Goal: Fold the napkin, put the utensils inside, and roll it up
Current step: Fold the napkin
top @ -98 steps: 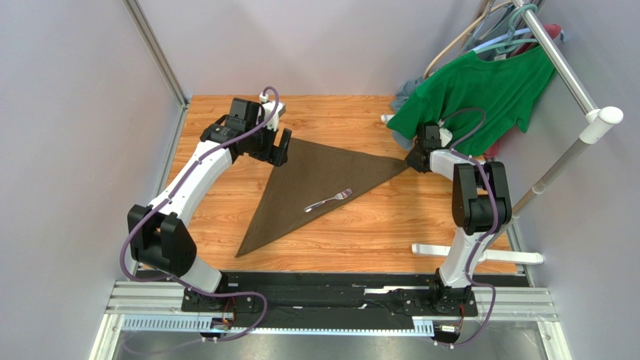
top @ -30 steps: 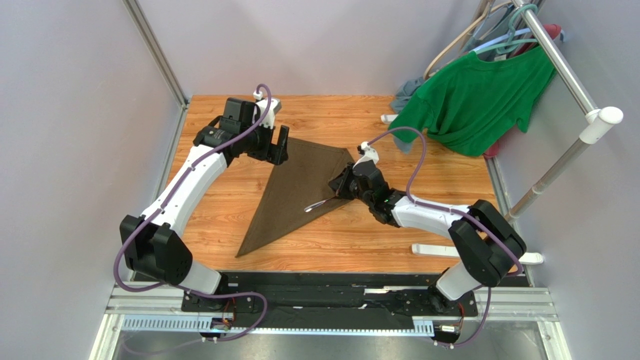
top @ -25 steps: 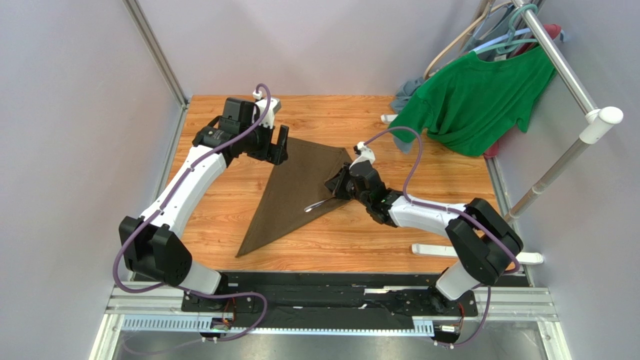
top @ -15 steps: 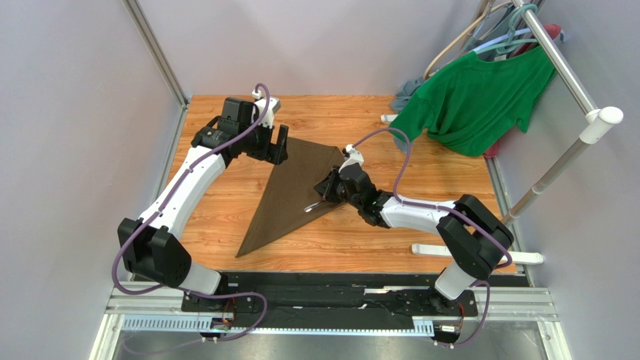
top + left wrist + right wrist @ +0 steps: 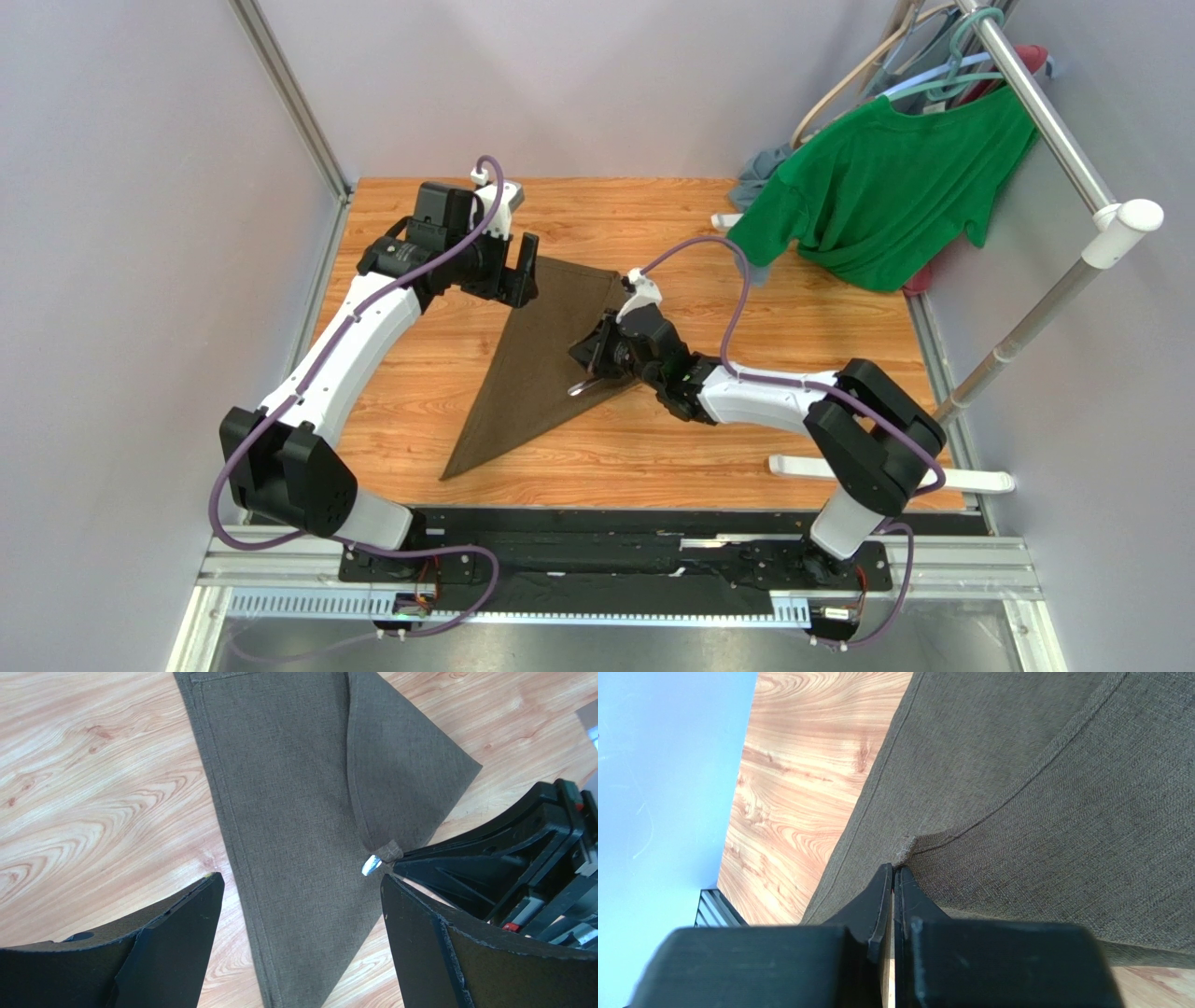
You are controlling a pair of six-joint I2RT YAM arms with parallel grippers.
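Napkin (image 5: 526,364), one dark olive-brown cloth, lies folded into a long triangle on the wooden counter (image 5: 421,406), left of the middle. Its near point aims at the near-left and stops short of the counter's front edge.

Plain grey walls close the counter in on the left and at the back, with a metal post (image 5: 288,91) in the far-left corner. On the right stands a clothes rail (image 5: 1045,112) carrying one green T-shirt (image 5: 884,175) and some hangers, with a grey-blue garment (image 5: 758,168) bunched behind the shirt. A white bar (image 5: 898,473) lies on the wood at the near right.

Wood shows on every side of the cloth: a wide strip to its left, a narrower one along the far edge, and the broadest stretch to the right, crossed by the right arm.

The right end effector (image 5: 892,871) has its fingers pressed together on the napkin's right corner, and the flap it holds is turned over toward the cloth's middle. Its wrist view shows the pinched tip of fabric sticking out just past the closed fingertips.

The left end effector (image 5: 519,291) is at the napkin's far-left corner with its fingers spread wide and nothing between them. It is well above the cloth, not touching it.

One utensil (image 5: 577,388) is visible. A short silvery end pokes out beside the pinched corner, and the rest is hidden. Two arms are in view.
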